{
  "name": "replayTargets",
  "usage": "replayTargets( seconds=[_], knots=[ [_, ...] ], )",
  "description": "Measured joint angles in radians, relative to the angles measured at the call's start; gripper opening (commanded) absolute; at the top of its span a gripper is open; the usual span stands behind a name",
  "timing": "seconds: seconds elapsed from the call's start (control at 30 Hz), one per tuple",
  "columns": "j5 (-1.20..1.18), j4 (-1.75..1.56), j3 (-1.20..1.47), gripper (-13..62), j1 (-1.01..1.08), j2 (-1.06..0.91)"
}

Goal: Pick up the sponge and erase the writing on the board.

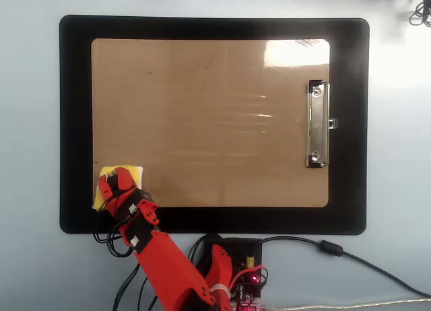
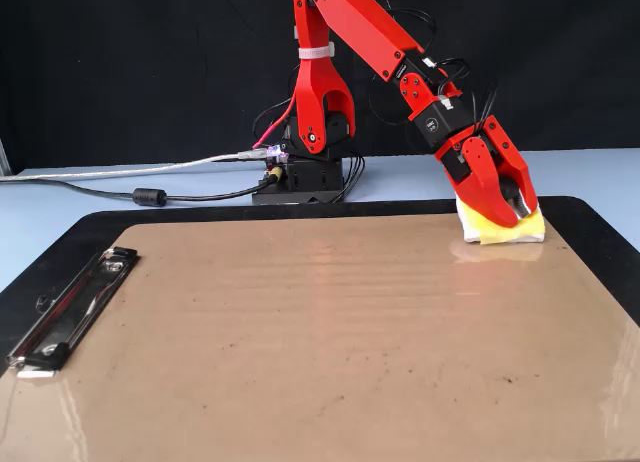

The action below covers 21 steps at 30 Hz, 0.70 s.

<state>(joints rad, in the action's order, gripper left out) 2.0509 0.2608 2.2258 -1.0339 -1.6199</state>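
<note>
The yellow sponge lies at the board's lower-left corner in the overhead view, partly over the edge onto the black mat. In the fixed view the sponge sits at the far right corner. My red gripper presses down on it, jaws shut around the black knob; from the side the gripper tilts down onto the pad. The tan board with its silver clip fills the mat. The writing is out of view; the glossy board shows only faint specks.
A black mat frames the board on the pale blue table. My arm's base and its cables stand behind the mat's far edge. The clip lies at the near left. A coiled cord sits at the top right.
</note>
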Motion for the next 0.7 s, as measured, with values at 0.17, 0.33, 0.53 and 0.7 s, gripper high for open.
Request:
replayTargets(
  seconds=[0.17,0.33,0.53,0.7],
  knots=[
    [0.000,0.000,-0.005,-7.2,0.000,0.008],
    [0.002,-0.002,-0.003,22.2,-0.002,0.014],
    [0.003,-0.003,-0.008,33.2,-0.041,0.000],
    [0.026,-0.006,-0.057,33.9,-0.037,-0.041]
  ],
)
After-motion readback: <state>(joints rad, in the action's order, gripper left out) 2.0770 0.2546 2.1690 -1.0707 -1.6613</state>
